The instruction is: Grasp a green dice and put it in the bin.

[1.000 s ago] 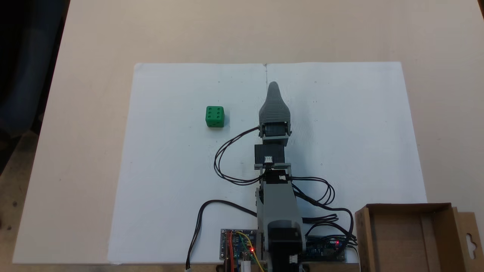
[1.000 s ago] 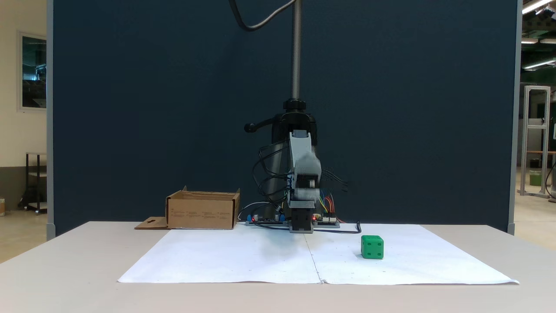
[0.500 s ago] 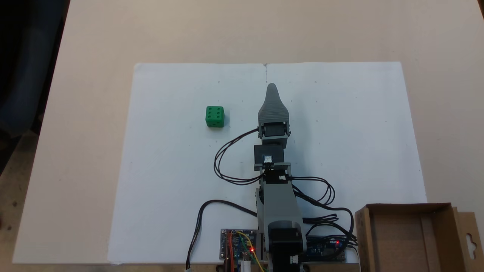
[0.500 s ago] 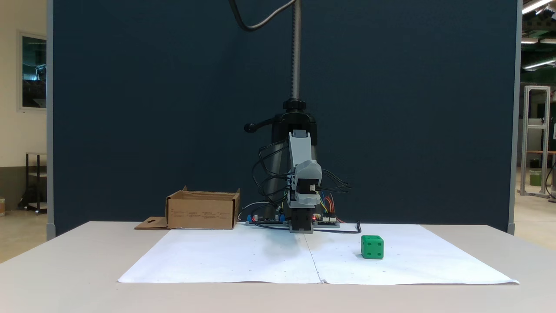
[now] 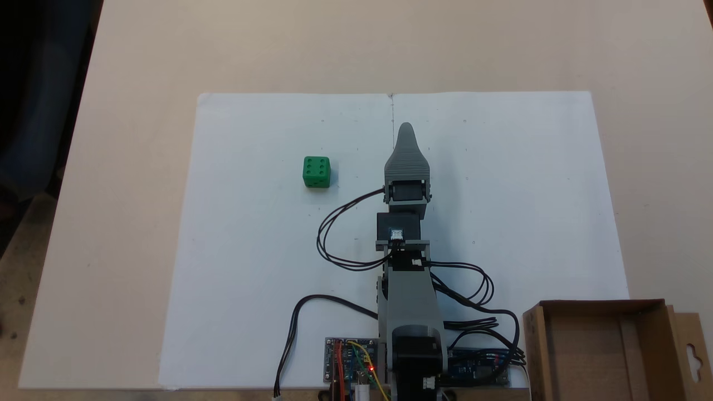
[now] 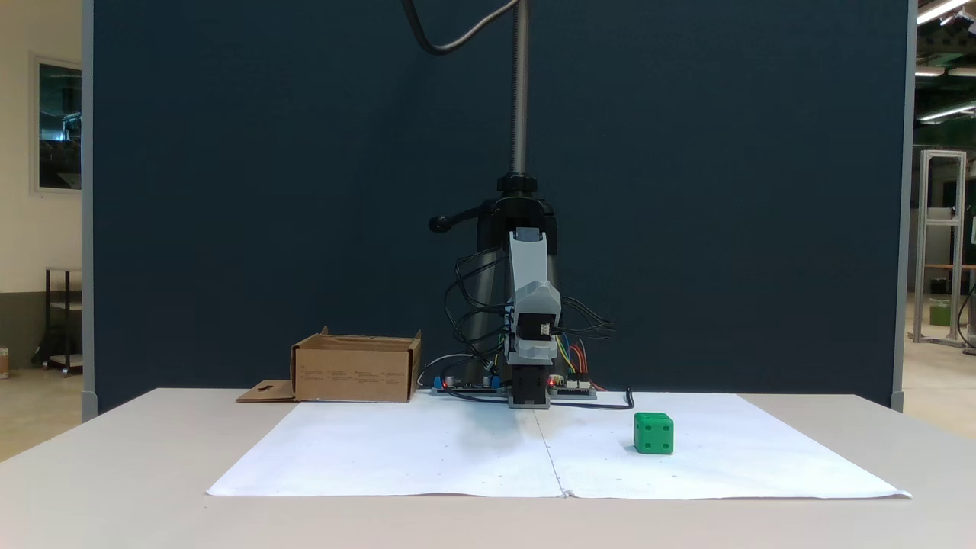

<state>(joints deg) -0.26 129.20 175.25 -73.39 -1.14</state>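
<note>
The green dice (image 5: pixel 317 171) sits on the white paper, left of the arm in the top-down fixed view and right of it in the front fixed view (image 6: pixel 653 433). My gripper (image 5: pixel 406 129) points away from the base along the paper's centre seam, about a hand's width to the right of the dice and apart from it. Only one grey tapered jaw shows from above, so the gap between the jaws is hidden. The bin (image 5: pixel 599 348), a brown cardboard box with nothing in it, stands at the lower right beside the arm's base, at the left (image 6: pixel 356 370) in the front view.
White paper sheets (image 5: pixel 250 267) cover the middle of the beige table (image 5: pixel 356 44). Black cables (image 5: pixel 340 234) loop beside the arm, and circuit boards (image 5: pixel 351 362) lie at its base. A dark blue partition (image 6: pixel 229 191) stands behind the table.
The gripper has shifted slightly to the right in the top-down view after a small wobble. The dice and the bin have not moved.
</note>
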